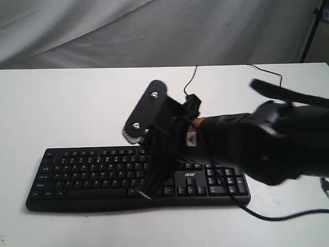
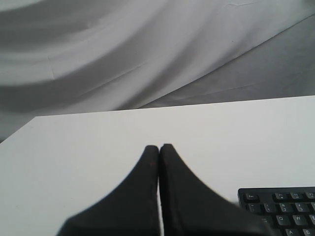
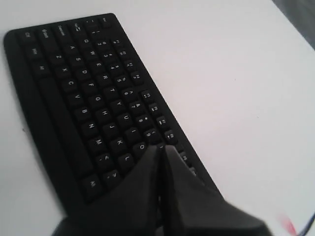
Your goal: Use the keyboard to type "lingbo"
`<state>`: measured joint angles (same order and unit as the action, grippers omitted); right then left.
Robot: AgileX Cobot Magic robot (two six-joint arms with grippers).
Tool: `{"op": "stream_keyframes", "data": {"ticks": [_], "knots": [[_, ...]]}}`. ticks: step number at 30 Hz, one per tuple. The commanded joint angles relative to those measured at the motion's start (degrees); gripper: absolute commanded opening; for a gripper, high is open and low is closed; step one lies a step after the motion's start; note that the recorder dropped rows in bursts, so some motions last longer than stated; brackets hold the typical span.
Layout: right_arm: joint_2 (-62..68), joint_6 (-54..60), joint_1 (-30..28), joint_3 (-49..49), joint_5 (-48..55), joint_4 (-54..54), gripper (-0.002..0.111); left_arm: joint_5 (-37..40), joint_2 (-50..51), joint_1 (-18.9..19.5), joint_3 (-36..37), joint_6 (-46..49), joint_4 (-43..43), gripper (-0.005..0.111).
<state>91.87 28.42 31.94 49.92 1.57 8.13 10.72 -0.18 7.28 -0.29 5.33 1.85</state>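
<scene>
Your right arm [image 1: 257,146] blurred, cut by the exterior view's edge, hiding the keyboard [image 1: 92,175] middle from you, key under the right gripper [image 3: 161,148] tips covered, left wrist view showing one keyboard corner only.

Keyboard [image 1: 87,170]: wide black full-size board, white legends, numpad at the right end, small white "acer" logo just above the arrow keys. Lies flat, keys up, on the white tabletop [image 1: 61,103], twd the front edge, long side approx parallel to it. Mid section hidden from where I stand.
</scene>
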Motion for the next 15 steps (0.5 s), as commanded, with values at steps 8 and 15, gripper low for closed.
{"op": "stream_keyframes", "data": {"ticks": [8, 15], "knots": [[-39.6, -8.7, 0.6, -21.4, 0.4, 4.5, 0.000, -0.2, 0.2, -0.2, 0.3, -0.2, 0.0, 0.001], [-54.6, -8.7, 0.6, -28.8, 0.1, 3.4, 0.000, -0.2, 0.2, -0.2, 0.3, -0.2, 0.0, 0.001]]}}
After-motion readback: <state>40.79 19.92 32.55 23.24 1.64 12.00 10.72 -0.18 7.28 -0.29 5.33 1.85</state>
